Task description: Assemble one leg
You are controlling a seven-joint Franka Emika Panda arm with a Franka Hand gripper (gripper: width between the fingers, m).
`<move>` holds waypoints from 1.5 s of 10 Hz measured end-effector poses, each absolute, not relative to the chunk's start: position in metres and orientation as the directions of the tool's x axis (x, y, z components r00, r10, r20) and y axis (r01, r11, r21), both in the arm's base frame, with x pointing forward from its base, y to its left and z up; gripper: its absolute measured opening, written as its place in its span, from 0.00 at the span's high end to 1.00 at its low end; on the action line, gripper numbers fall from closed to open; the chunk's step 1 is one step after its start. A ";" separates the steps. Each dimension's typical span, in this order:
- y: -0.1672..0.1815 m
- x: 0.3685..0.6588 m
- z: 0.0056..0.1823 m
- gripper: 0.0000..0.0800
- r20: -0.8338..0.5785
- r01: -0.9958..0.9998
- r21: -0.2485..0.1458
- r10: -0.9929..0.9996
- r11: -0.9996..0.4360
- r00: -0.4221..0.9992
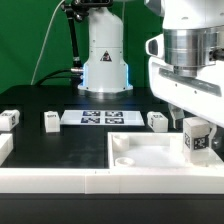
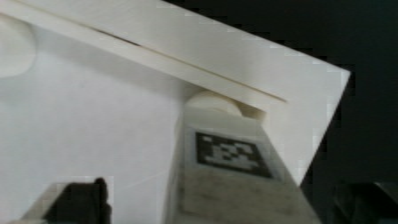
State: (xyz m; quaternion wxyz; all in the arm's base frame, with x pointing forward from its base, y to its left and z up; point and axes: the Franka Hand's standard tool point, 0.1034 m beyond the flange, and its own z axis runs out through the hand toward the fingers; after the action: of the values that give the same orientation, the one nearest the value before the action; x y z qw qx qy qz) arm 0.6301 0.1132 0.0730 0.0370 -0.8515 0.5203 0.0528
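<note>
White rimmed panel point(image 1: 150, 165) is lying low in the exterior view, and I am seeing the gripper point(image 1: 197, 122) hanging over its corner on the exterior view's right. Its fingers point(image 2: 80, 200) are standing spread, clear of the leg point(image 1: 198, 141), which is standing upright on that corner.

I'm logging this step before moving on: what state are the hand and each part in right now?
hand: open, astride the leg; the visible finger is apart from it.
leg: upright, lower end at the panel's corner; cannot tell if seated.
panel: flat on the table, rim up.
loose legs: on the table, apart from the panel.
</note>
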 end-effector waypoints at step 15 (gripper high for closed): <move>0.113 0.630 0.072 0.64 -0.058 -0.049 -0.112 -0.043 -0.992 0.997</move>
State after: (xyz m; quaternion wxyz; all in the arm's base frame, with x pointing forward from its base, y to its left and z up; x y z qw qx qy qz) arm 0.6299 0.1126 0.0723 0.0567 -0.9977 0.0231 0.0277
